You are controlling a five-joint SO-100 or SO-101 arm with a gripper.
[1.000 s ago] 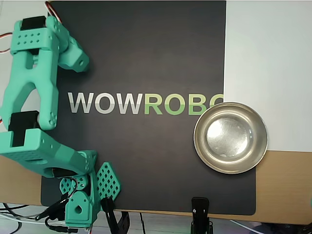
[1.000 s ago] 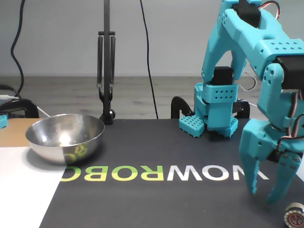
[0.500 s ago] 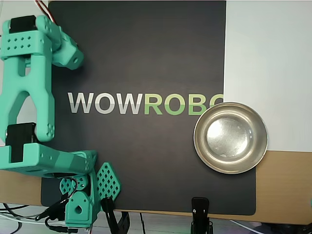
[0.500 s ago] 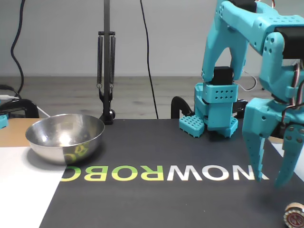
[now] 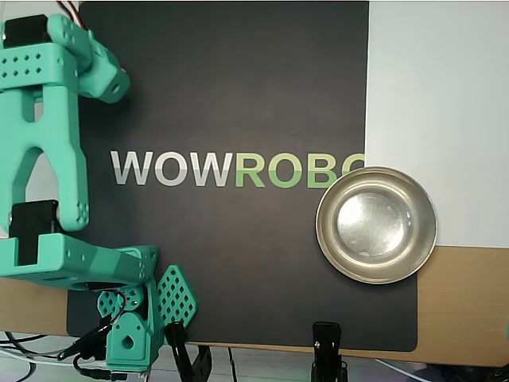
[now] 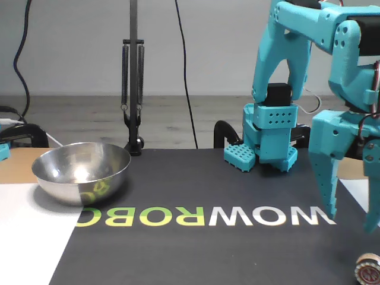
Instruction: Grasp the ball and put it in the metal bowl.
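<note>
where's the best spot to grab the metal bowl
Take the metal bowl by its thin rim, from above, at the left edge in the overhead view, nearest the arm: one finger inside, one outside. It sits upright, and its curved shiny wall looks too wide to span.

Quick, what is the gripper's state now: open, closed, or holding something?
Gripper: open and empty, fingers spread apart above the black mat in the fixed view.

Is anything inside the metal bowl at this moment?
No. In the overhead view the metal bowl shows only its bare reflective bottom. The fixed view's near wall hides part of the interior. The ball appears at the fixed view's lower right edge.
</note>
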